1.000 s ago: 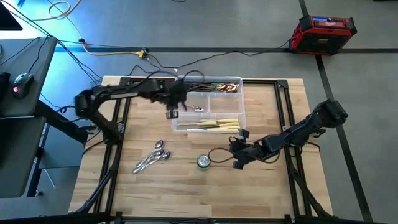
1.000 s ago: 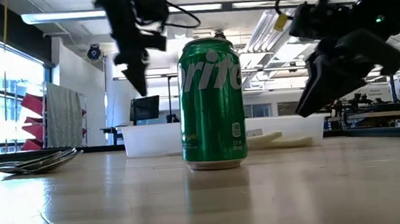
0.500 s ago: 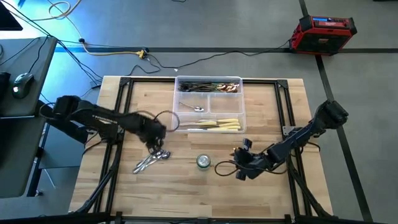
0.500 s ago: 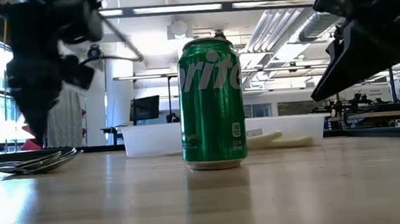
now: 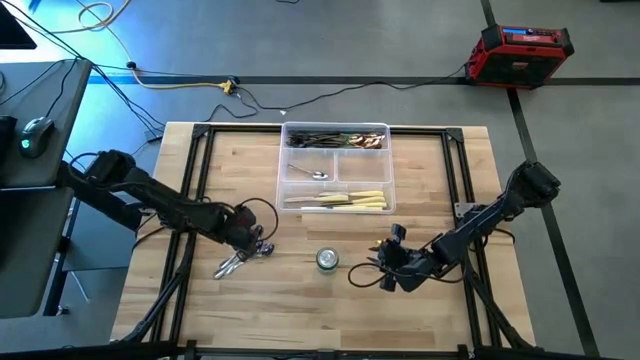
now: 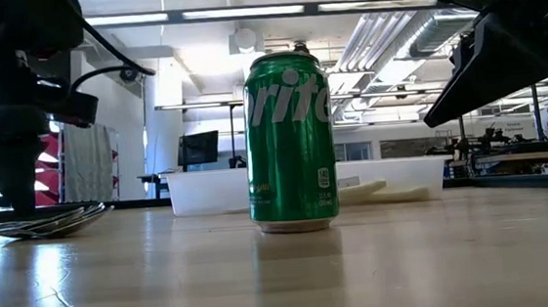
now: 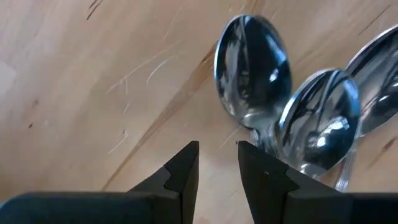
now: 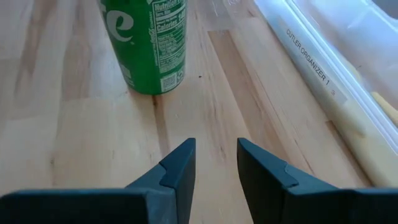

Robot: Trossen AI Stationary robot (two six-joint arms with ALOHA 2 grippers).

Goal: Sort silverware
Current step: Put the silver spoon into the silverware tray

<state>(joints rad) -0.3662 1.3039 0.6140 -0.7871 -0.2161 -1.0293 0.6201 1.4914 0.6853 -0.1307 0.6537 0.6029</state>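
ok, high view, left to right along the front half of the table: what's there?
left gripper over the spoons → green can → right gripper.

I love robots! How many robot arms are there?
2. One ends in the left gripper, down beside the spoons on the table's left side. The other ends in the right gripper, low on the right, facing the green can. None seem hidden.
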